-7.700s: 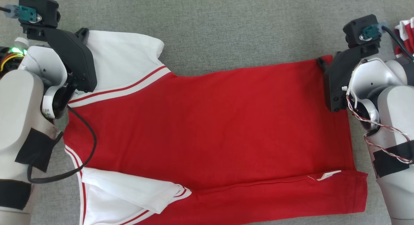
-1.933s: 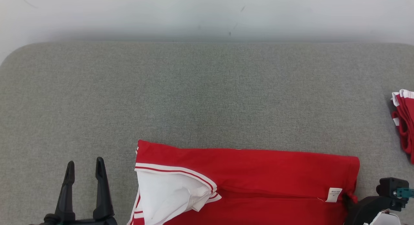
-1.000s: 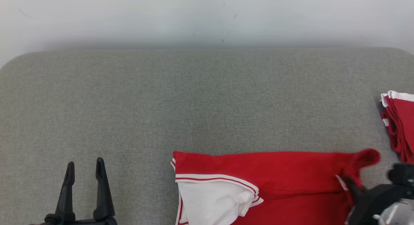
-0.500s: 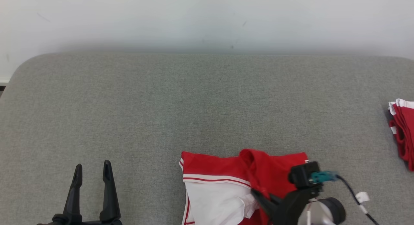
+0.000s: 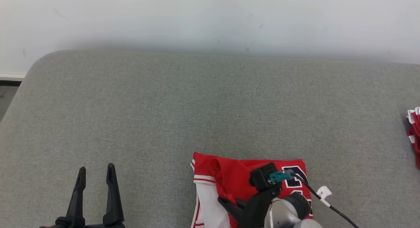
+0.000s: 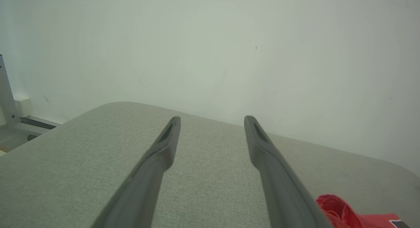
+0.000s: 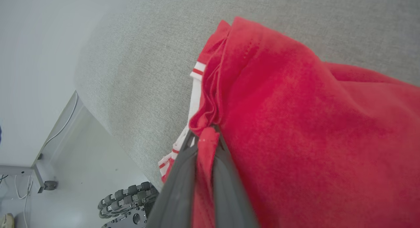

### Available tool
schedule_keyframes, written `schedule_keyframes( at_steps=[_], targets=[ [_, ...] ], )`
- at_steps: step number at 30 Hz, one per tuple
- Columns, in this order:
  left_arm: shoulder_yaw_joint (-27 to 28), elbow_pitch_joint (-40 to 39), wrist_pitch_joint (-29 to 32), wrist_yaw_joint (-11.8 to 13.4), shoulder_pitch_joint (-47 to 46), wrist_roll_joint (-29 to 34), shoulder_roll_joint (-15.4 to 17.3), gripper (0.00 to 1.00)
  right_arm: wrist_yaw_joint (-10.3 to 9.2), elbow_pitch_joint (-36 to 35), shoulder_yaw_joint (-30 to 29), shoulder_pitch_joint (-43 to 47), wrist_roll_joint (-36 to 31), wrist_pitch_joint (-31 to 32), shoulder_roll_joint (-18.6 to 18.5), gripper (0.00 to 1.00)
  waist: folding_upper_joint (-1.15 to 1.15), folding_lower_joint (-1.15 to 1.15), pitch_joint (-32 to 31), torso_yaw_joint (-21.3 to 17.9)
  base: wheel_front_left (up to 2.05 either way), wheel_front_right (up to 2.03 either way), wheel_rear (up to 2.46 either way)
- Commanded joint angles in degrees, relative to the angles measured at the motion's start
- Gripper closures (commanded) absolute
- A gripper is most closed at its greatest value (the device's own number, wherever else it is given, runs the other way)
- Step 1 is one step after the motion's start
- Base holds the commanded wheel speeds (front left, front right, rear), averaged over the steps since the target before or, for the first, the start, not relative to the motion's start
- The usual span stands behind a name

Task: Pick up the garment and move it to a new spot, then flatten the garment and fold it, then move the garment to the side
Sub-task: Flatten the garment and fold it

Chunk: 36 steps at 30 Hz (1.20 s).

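Right pincer (image 7: pixel 204 135): mine, clamped on garment (image 5: pixel 233 178) hem | garment: half-folded, near edge of grey cushion (image 5: pixel 164 106) | left pincer (image 5: pixel 95 170): spread, empty | risk: thin pinch slips, fold skews.

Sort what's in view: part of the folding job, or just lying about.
Job: red-and-white fabric jersey; right gripper, shut on its red edge; grey padded surface under it.
Lying about: red-and-white folded cloth at the right edge; left gripper, open.
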Motion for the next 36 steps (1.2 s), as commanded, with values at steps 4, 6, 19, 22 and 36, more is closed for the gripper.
schedule_keyframes(
  at_steps=[4,6,19,22,36],
  targets=[
    [-0.12,0.23,-0.21,0.02,-0.29,-0.25,-0.05,0.0,-0.12,2.56,2.12,-2.67,1.21,-1.69,-0.06,1.0,0.0,0.0,0.27,0.69,0.0,0.0,0.0],
    [-0.36,0.34,-0.21,0.03,-0.47,-0.33,-0.06,0.0,-0.12,4.11,2.74,-3.67,1.52,-2.41,-0.08,1.0,0.0,0.0,0.39,1.06,0.0,0.0,0.0],
    [-0.85,1.0,-0.21,0.23,-1.43,-1.25,-0.05,0.0,-0.12,12.58,6.91,-8.91,3.67,-6.58,-0.06,1.0,0.0,0.0,1.39,2.9,0.0,0.0,0.0],
    [-0.82,1.15,-0.21,0.17,-1.36,-1.37,-0.05,0.0,-0.12,13.64,7.18,-9.35,4.92,-7.33,-0.07,0.53,0.0,0.0,1.45,3.13,0.0,0.0,0.0],
    [-0.06,0.98,-0.21,0.45,-1.2,-1.38,-0.06,0.0,-0.12,1.15,-6.72,-5.24,6.23,-9.19,-0.92,0.0,0.0,0.0,1.15,1.6,0.0,0.0,0.0]
  ],
)
